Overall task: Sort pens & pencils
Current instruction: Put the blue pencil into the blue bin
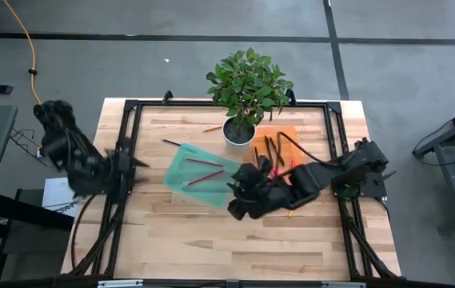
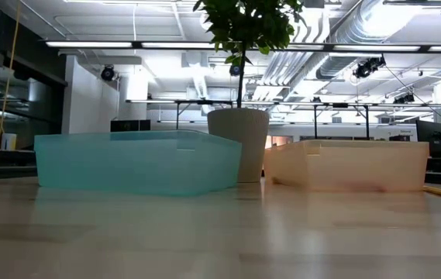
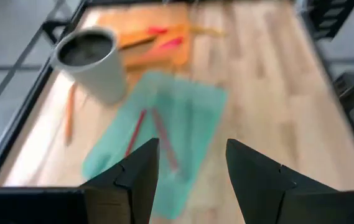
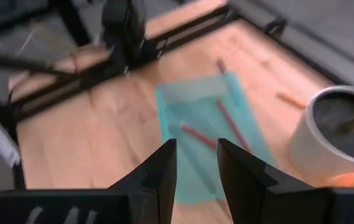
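High view: table [image 1: 211, 240], then teal tray [image 1: 177, 178] holding two red pencils [image 1: 204, 162], orange tray [image 1: 291, 133] on its right holding pens [image 1: 273, 149]. Right gripper [image 1: 233, 189], fingers parted, empty, beside the teal tray; left gripper [image 1: 141, 164] partly open, empty, far left.

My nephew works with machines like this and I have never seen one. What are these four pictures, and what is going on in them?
It is a robot with two dark arms at a wooden table, each ending in a two-finger gripper. One picture looks straight down, one looks level across the tabletop, and two come from cameras on the wrists. On the table stand a potted plant, a teal tray with two red pencils in it, and an orange tray holding pens. One pencil and a dark pen lie loose on the wood. The left gripper is moving, partly open, at the table's left edge. The right gripper hangs by the teal tray, fingers apart, holding nothing.
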Controlling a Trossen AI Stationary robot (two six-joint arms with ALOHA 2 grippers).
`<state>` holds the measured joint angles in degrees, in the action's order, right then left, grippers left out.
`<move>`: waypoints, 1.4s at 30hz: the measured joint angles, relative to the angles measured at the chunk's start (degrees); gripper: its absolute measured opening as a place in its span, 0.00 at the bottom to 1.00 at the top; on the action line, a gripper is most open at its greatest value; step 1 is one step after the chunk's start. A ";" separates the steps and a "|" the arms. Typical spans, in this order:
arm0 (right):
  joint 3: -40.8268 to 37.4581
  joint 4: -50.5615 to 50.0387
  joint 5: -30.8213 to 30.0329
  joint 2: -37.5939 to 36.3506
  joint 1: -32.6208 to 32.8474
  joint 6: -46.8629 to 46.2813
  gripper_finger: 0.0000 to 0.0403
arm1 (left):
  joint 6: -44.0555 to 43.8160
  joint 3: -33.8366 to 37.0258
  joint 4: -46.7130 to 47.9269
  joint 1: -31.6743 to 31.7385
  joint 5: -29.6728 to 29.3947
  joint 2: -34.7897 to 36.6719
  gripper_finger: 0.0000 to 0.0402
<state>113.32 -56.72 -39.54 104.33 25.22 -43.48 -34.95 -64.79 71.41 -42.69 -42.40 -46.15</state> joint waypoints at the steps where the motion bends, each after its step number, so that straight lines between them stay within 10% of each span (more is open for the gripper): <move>1: 0.00 -0.03 -2.36 -0.38 0.84 -0.95 0.27 | 1.60 0.00 1.46 2.15 1.68 1.42 0.43; 15: -0.02 -10.93 -22.73 -1.53 6.23 -14.46 0.27 | 22.16 0.19 7.85 23.28 17.69 10.98 0.43; 29: -0.02 -19.77 -23.44 -9.40 5.09 -11.01 0.27 | 30.06 15.60 0.91 40.36 31.62 9.57 0.43; 42: -0.02 -21.52 -22.34 -11.09 2.05 -11.79 0.27 | 64.83 13.20 -8.73 81.57 54.50 -4.74 0.43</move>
<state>113.30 -78.24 -61.88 93.24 27.27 -55.28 29.88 -51.59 62.68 38.88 12.10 -50.89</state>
